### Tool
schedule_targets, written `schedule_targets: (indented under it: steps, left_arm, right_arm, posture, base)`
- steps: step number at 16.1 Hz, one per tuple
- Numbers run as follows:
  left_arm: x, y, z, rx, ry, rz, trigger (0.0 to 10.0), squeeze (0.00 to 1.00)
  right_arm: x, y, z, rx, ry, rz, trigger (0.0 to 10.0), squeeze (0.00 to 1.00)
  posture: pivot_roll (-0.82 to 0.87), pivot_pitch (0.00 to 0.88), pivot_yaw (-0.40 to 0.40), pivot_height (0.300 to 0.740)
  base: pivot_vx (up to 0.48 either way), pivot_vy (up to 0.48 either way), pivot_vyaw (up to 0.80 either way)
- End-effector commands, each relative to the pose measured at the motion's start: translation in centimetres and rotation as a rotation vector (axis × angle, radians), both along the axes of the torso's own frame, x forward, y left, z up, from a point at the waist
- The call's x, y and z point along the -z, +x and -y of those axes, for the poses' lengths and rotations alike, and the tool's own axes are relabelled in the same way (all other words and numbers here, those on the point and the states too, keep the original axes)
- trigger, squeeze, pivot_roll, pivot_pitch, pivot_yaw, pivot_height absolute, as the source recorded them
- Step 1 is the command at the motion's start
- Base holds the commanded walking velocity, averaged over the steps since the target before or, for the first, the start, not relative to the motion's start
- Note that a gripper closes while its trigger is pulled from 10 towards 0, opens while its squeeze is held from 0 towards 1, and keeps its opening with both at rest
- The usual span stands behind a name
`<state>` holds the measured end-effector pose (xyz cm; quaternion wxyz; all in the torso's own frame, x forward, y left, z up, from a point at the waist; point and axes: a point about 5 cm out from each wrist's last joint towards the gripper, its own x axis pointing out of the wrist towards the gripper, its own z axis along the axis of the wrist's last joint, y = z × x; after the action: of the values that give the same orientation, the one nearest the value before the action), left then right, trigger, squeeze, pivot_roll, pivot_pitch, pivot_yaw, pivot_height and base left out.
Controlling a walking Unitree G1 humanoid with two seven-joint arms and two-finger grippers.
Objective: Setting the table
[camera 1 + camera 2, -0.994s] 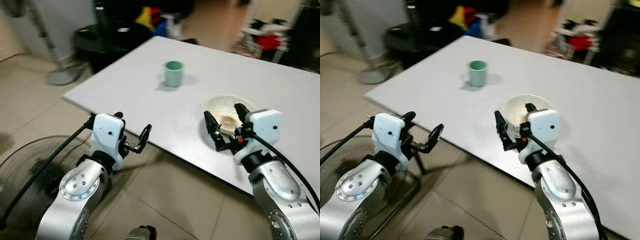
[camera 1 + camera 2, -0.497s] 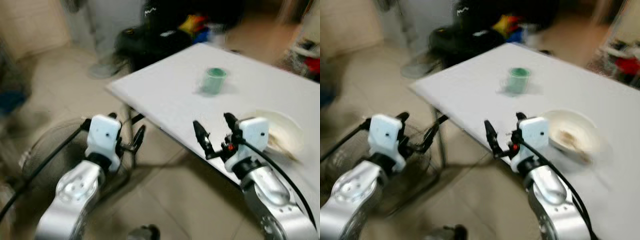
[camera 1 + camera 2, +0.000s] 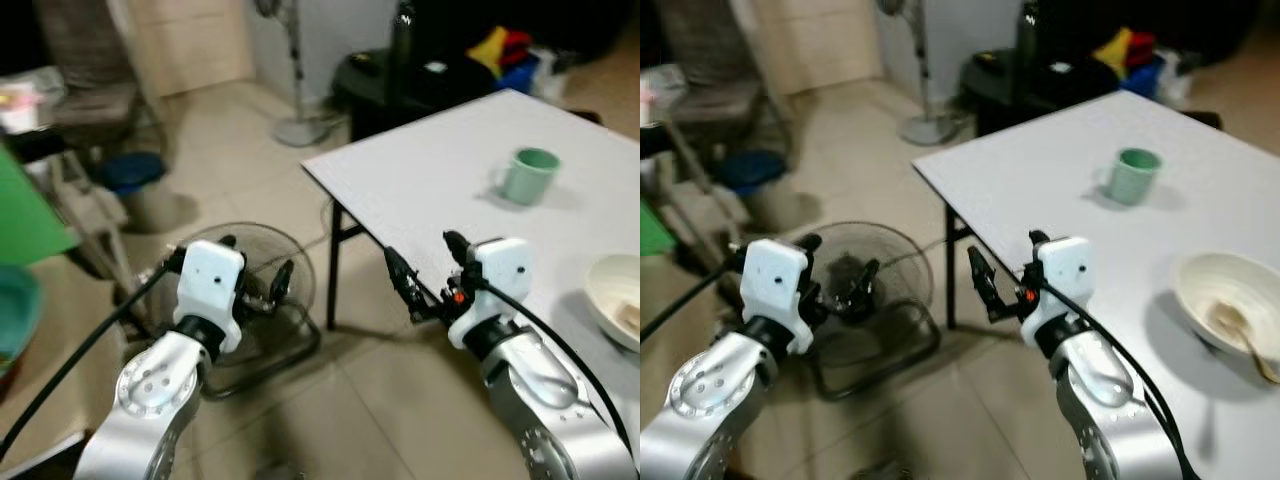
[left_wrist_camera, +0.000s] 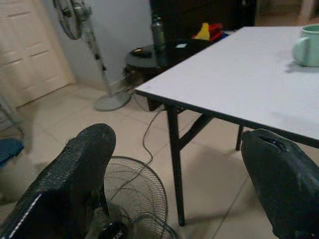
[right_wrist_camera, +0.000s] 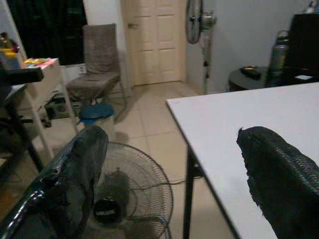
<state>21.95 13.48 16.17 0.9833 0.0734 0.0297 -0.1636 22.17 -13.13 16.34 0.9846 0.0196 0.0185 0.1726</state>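
White table (image 3: 440,190): folding type, dark legs, near corner pointing toward 9 o'clock in the head views; occupies the upper right of the scene.

Green mug (image 3: 528,175): upright on the table, toward 1 o'clock from the robot, well apart from the bowl.

Cream bowl (image 3: 1230,300): on the table at 3 o'clock, just inside the near edge; a light utensil (image 3: 1243,337) lies in it, handle toward the rim.

Right gripper (image 3: 428,270): held in the air at the table's near edge, about 2 o'clock, fingers spread apart, holding nothing; mug and bowl both lie beyond it, untouched.

Left gripper (image 3: 260,290): raised over the tiled floor at 10 o'clock, off the table; fingers apart in the left wrist view, nothing between them.

Floor fan (image 3: 865,275): round wire cage lying low on the tiles, beside the table leg, beneath the left gripper.

Pedestal fan (image 3: 290,70): standing at 12 o'clock, by the wall.

Black round side table (image 3: 1025,75): behind the white table's far corner, carrying a dark bottle (image 4: 157,31).

Chair (image 5: 99,64): grey, before a cream door (image 5: 152,40).
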Motion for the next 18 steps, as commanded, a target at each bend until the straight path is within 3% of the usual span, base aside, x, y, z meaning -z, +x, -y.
schedule_targets:
  steps: [1,10,12,18]
  left_arm:
    - [-0.3,0.1,-0.3,-0.01,0.009,0.012,10.0,0.0]
    - [-0.9,0.6,-0.3,-0.012,-0.005,0.023,10.0,0.0]
    - [-1.4,0.8,-0.4,-0.006,-0.004,0.032,10.0,0.0]
    - [-1.6,1.2,-0.9,-0.018,0.007,0.042,10.0,0.0]
  right_arm:
    - [-0.2,0.2,-0.3,-0.022,0.016,0.01,10.0,1.0]
    - [-0.1,0.5,-0.2,-0.022,0.043,0.004,10.0,1.0]
    - [-0.1,0.4,0.3,0.04,0.088,-0.009,10.0,1.0]
    - [-0.3,1.0,-0.2,0.054,0.1,-0.013,10.0,1.0]
  posture:
    - [0.14,0.0,0.026,0.74]
    - [0.14,0.0,0.034,0.74]
    - [0.14,0.0,0.037,0.74]
    - [0.15,0.0,0.041,0.74]
  base:
    - [0.0,0.0,0.8]
    - [0.0,0.0,0.8]
    - [0.0,0.308,0.0]
    - [0.0,0.319,0.0]
